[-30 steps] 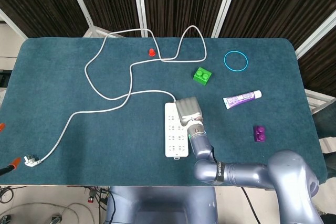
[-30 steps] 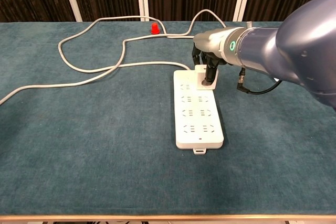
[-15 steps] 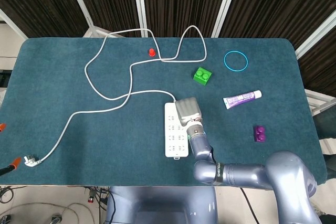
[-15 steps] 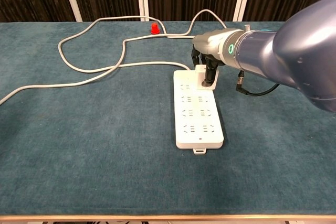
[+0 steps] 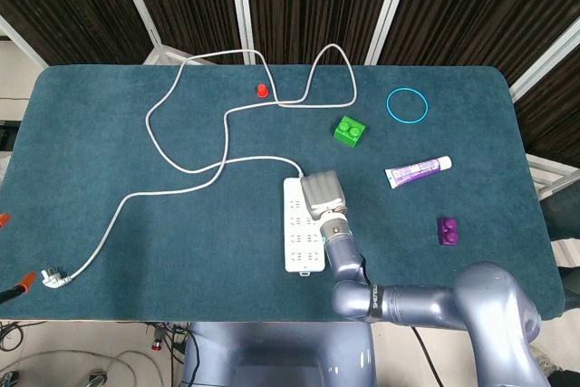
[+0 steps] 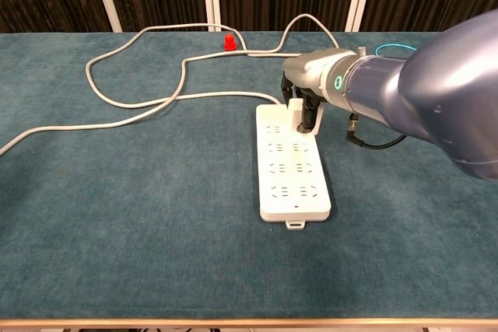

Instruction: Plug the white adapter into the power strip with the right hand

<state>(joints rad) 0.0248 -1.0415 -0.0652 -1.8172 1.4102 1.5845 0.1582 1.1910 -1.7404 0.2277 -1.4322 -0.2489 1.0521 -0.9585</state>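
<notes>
One white power strip (image 6: 292, 166) lies on the table's blue cloth (image 5: 109, 151), its cord (image 5: 181, 165) winding to the left. At its far end the right hand (image 6: 305, 91) grasps the white adapter (image 6: 296, 106), which stands upright on the top sockets. Further right lie a green brick (image 5: 350, 130), a tube (image 5: 418, 170) and a purple brick (image 5: 448, 230).

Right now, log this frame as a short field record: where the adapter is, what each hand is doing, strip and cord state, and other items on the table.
adapter: white adapter at the far end of the power strip, under the hand; whether it is fully seated cannot be told
right hand: right hand grips the adapter from above
left hand: open, its orange fingertips at the left edge
strip cord: white cord loops across the table, its plug lying loose near the left front edge
other items: green block, blue ring, tube, purple block, small red object
</notes>
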